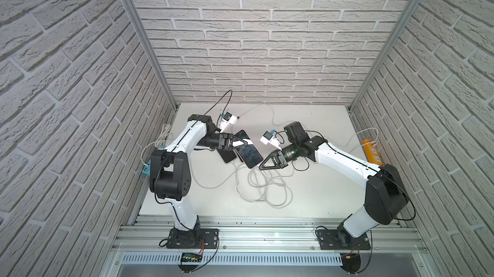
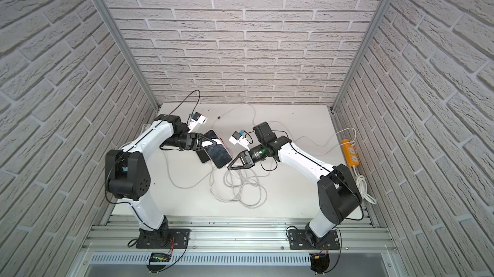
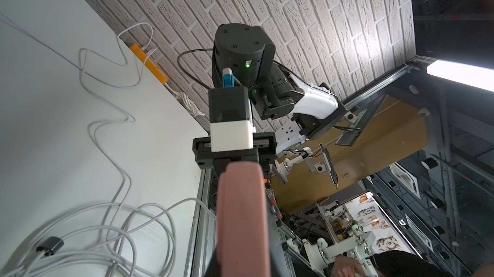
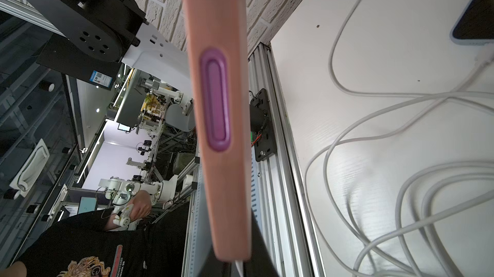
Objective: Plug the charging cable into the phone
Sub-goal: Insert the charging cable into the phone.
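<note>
White worktop (image 1: 320, 187), brick walls (image 1: 254, 48): pink-cased phone (image 1: 250, 152) held over worktop centre, screen up, long axis diag., port end pointing near-right at right tool (image 1: 261, 167), closed on white charging cable (image 4: 239, 267) plug. Far-left end clamped in left tool (image 1: 251, 142).

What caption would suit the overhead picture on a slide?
Teamwork: left gripper holds a pink-cased phone while right gripper holds a white charging cable at its near end.
</note>
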`<state>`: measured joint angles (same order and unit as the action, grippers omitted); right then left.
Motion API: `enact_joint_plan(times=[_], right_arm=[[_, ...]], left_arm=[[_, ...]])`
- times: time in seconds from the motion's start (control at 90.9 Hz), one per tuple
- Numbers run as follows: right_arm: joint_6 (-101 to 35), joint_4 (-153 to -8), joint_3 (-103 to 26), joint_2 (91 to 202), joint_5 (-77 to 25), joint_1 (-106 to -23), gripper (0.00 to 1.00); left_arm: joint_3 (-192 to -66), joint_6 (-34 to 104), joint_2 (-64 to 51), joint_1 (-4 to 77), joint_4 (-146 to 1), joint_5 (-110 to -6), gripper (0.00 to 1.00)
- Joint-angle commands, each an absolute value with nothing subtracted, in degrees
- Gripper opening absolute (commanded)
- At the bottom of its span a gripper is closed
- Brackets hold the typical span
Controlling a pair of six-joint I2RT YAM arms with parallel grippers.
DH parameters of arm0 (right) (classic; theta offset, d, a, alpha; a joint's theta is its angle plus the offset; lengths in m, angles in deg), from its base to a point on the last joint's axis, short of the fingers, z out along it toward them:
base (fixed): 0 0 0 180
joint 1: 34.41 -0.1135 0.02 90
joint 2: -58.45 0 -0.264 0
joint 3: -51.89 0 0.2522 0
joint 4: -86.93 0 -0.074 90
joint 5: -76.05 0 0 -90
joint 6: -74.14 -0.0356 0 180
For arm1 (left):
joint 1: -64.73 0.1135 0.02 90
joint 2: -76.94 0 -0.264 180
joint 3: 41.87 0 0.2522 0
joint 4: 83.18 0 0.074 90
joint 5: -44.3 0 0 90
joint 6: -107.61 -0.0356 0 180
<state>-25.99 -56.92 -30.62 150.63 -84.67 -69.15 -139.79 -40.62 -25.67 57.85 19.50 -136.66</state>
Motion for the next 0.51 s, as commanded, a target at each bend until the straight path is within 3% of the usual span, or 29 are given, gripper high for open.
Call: enact_joint_plan(times=[0.0,0.495], right_arm=[[-27.12,-68.87,-32.06,148.6,-84.09,-68.35,0.03],[-25.73,-69.5,-33.15,148.04,-78.32,-69.04,0.03]], left_arm=[[-140.14,-41.5,-26.17,53.61,33.59,-143.16,0.0],[-141.13,-37.49,-28.93,52.55,33.32,-143.17,0.0]])
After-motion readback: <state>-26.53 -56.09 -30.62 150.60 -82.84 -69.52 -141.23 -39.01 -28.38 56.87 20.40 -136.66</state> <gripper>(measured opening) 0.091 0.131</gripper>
